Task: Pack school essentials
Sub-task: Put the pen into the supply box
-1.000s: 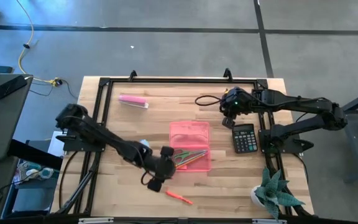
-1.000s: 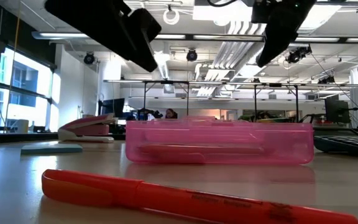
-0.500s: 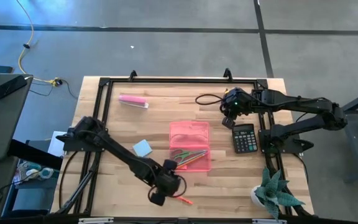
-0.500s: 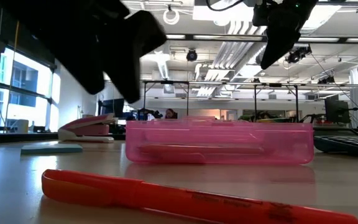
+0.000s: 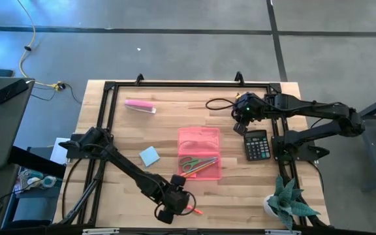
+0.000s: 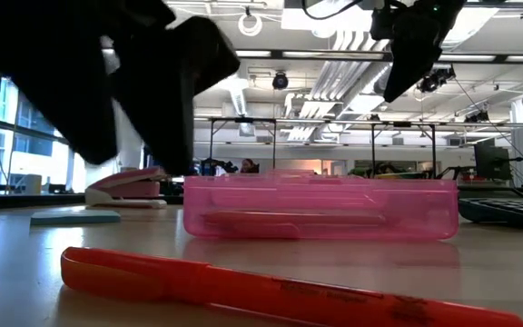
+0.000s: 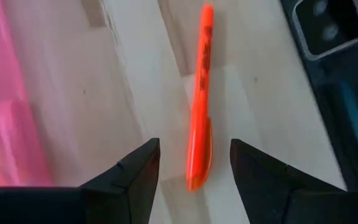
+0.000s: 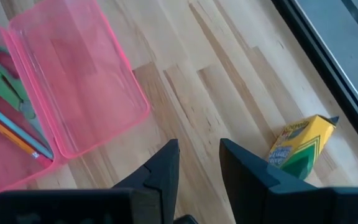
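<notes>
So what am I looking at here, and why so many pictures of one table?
It is one moment seen by four cameras: one overhead, one at table height, and one on each arm's wrist. Two dark robot arms work at a wooden table. The left end effector is open, low near the table's front edge, with an orange-red pen lying below its fingers, not yet gripped. The right end effector is open and holds nothing, up at the back near a black calculator; its camera also sees a small yellow-green box. In the middle lies an open pink case holding green-handled scissors and thin pencils. A light-blue note pad and a pink bar lie loose.
</notes>
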Robot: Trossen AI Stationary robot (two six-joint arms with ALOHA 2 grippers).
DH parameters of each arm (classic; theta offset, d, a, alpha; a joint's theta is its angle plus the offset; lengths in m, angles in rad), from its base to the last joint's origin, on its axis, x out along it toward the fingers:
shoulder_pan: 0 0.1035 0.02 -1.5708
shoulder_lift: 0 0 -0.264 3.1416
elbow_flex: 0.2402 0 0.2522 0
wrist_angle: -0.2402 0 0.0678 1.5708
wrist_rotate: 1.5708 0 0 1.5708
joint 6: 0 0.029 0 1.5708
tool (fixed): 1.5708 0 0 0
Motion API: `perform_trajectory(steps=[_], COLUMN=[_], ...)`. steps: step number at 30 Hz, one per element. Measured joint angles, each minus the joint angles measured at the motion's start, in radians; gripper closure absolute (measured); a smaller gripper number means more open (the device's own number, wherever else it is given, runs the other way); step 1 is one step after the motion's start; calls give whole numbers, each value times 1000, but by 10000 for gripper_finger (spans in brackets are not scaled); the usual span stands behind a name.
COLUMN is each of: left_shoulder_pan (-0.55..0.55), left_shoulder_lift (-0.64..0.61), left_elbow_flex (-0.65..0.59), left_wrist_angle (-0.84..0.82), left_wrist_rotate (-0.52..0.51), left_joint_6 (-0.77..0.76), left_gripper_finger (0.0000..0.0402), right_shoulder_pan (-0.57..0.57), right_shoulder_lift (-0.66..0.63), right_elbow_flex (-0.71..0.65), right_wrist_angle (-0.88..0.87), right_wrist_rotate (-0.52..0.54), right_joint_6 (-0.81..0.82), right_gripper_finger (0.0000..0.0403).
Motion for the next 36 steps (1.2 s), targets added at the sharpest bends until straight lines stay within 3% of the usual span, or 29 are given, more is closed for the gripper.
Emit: perform_trajectory(steps=[22,36], left_shoulder_pan=[24,25], left_shoulder_lift=[121,123], left_elbow_flex=[5,2], left_wrist_angle=[16,8], left_wrist_rotate=[47,28], left_joint_6=[-65,-71], left_gripper_finger=[220,350], right_shoulder_pan=[0,0], right_shoulder_lift=[0,0], right_elbow_flex=[0,0], right_wrist_angle=[0,-1], right_wrist_rotate=[0,0], right_joint_6=[-8,-8], right_gripper_finger=[295,295])
